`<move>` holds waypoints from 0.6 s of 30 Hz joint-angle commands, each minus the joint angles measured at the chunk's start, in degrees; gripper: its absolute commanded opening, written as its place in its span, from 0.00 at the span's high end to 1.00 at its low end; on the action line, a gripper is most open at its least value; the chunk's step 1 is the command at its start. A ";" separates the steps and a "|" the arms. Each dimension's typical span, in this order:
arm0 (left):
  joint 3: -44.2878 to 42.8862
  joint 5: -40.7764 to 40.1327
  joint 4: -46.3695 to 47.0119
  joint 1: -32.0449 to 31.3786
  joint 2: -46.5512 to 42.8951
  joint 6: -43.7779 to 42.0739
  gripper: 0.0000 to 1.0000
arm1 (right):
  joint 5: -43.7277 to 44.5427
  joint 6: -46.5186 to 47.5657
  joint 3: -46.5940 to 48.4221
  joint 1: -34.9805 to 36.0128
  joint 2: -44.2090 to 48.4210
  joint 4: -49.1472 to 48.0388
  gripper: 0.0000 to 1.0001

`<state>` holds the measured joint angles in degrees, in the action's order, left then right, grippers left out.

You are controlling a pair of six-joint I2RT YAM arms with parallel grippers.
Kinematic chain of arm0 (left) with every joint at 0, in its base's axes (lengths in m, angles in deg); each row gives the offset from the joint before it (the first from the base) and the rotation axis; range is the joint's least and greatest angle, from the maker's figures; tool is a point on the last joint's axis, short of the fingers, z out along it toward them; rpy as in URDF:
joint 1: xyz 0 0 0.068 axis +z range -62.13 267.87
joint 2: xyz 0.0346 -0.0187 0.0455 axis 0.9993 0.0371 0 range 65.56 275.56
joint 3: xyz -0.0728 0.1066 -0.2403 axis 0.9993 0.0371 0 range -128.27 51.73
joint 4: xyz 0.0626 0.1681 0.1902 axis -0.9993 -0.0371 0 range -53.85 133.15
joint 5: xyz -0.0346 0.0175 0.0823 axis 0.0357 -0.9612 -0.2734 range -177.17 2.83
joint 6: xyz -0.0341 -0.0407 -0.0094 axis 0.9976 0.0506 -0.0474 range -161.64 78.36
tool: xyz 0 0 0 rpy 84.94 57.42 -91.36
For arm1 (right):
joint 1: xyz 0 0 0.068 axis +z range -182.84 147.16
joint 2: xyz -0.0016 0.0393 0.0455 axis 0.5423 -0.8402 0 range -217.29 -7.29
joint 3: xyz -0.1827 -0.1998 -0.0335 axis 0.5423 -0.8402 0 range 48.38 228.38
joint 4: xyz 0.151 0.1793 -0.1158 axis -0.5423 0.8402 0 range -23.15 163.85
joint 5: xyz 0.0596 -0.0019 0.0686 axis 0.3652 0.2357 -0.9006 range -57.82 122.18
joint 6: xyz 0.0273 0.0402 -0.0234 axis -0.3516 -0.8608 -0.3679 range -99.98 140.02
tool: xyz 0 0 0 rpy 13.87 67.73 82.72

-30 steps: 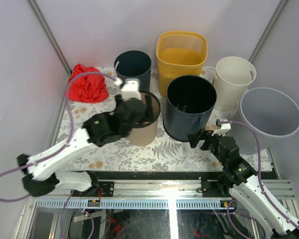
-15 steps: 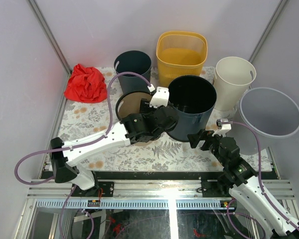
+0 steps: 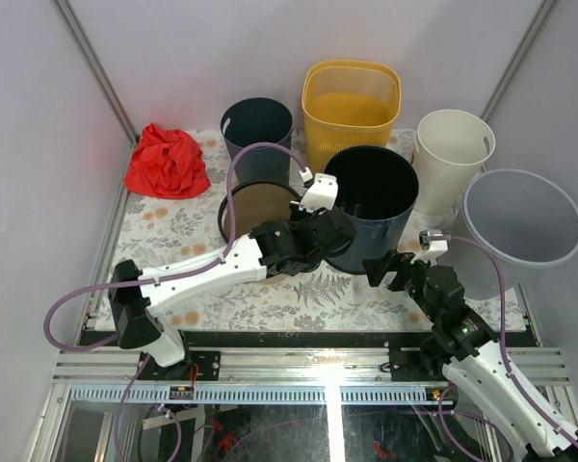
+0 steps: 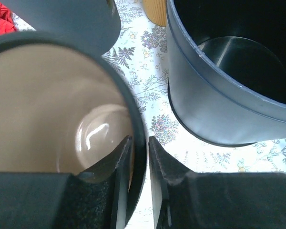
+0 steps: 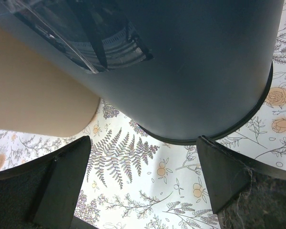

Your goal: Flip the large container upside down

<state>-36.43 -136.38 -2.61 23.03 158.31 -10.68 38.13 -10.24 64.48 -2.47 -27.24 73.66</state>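
The large dark-blue container stands upright, mouth open to the ceiling, at the centre of a floral-print tablecloth as two robot arms close in from either side. The left gripper straddles the dark rim of a neighbouring tan bin, one finger inside and one outside the wall, its jaws drawn narrow and apparently pinching the rim, though the wrist view leaves a sliver of doubt. That tan bin stands just beside the large container, with a strip of cloth showing between them. The right gripper hangs low by the container's near side, jaws spread wide, holding nothing. Behind stand a yellow mesh basket, a cream bin, a grey bin, a smaller dark bin and a crumpled red cloth.
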 commanded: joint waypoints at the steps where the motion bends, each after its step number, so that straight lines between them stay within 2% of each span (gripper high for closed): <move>1: -0.17 -1.53 1.69 -0.18 -0.11 0.32 0.84 | 0.09 -0.57 -0.01 -0.22 0.60 -2.24 0.01; 4: 0.45 -0.69 2.21 -0.03 -0.57 0.41 0.88 | 0.28 -0.67 0.01 -0.21 0.85 -2.13 0.00; 7: 1.31 1.74 3.19 0.84 -1.26 0.42 1.00 | 0.43 -0.63 -0.09 -0.22 1.09 -2.05 0.01; 12: 1.50 4.49 3.68 1.34 -4.04 0.66 1.00 | 0.71 -0.76 -0.10 -0.16 1.20 -1.88 0.01; 18: 7.14 16.01 11.95 5.65 -16.55 0.04 1.00 | 0.87 -0.90 -0.15 -0.22 1.23 -1.89 0.00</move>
<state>-32.01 -127.68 0.65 25.61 150.98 -10.44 38.55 -10.50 64.26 -2.47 -26.47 73.84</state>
